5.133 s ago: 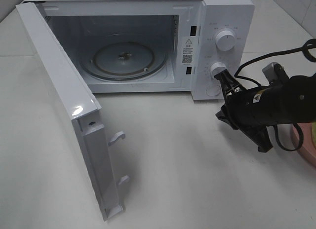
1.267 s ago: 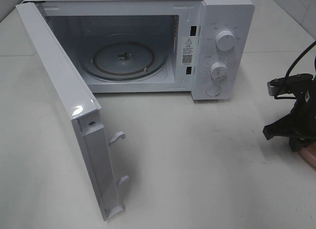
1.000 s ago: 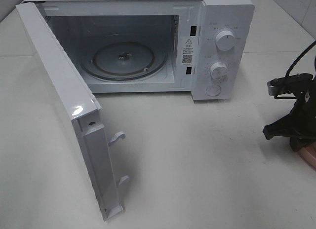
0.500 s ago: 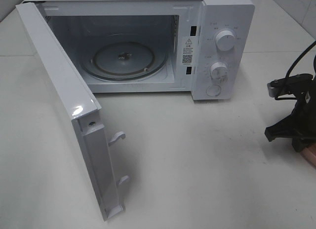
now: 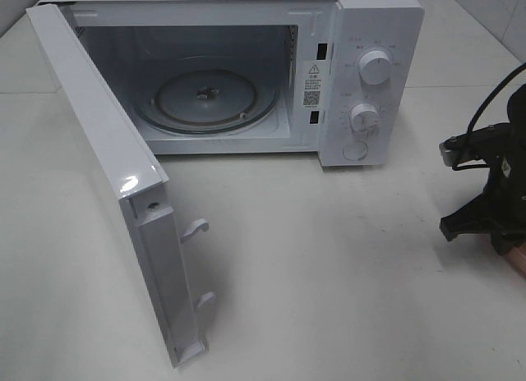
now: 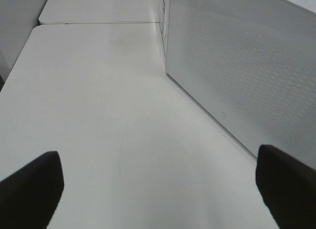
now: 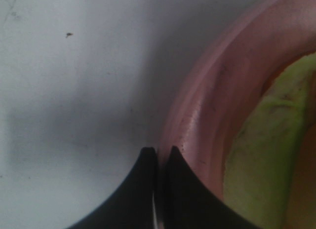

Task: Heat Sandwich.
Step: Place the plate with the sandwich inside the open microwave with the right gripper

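The sandwich (image 7: 266, 155), yellowish-green, lies on the salmon-pink plate (image 7: 207, 115); only part of it shows in the right wrist view. My right gripper (image 7: 158, 151) is shut, its two black tips pressed together right at the outer edge of the plate's rim. In the exterior view that gripper (image 5: 496, 233) points down at the far right over a sliver of the plate (image 5: 519, 258). My left gripper (image 6: 158, 189) is open and empty, low over the table beside the microwave's open door.
The white microwave (image 5: 374, 36) stands at the back, its door (image 5: 107, 176) swung wide toward the front left and its glass turntable (image 5: 205, 98) bare. Two knobs and a button sit on its right panel. A black cable runs behind the right arm.
The right arm has sunk a little toward the plate over the last second. Five seconds ago it was up by the microwave's knobs.
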You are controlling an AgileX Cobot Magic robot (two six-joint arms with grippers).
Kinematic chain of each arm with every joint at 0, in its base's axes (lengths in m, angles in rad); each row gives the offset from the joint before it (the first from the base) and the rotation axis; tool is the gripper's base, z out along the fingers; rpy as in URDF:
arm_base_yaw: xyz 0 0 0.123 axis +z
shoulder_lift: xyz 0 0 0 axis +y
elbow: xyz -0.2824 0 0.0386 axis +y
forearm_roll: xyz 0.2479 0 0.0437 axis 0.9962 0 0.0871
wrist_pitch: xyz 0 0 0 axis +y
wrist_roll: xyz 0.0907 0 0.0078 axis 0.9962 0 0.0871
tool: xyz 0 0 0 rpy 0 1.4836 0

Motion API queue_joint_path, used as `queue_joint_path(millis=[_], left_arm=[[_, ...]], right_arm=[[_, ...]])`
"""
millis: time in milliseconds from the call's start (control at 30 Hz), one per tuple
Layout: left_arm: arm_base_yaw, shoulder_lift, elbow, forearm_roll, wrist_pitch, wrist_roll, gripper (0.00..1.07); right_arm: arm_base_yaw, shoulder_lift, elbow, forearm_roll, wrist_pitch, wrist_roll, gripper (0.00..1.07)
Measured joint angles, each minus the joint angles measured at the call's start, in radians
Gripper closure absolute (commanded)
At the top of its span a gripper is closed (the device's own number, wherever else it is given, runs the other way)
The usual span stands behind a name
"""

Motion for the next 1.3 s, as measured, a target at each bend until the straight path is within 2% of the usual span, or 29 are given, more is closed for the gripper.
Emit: queue_joint_path(millis=[700,1300], left_arm=[[0.0,0.0,0.0,0.0,0.0,0.0,0.07],[0.0,0.0,0.0,0.0,0.0,0.0,0.07]], right_arm=[[0.111,-0.083,0.0,-0.047,0.12,0.056,1.07],[0.27,-0.122,0.0,-0.04,0.238,0.055,1.06]])
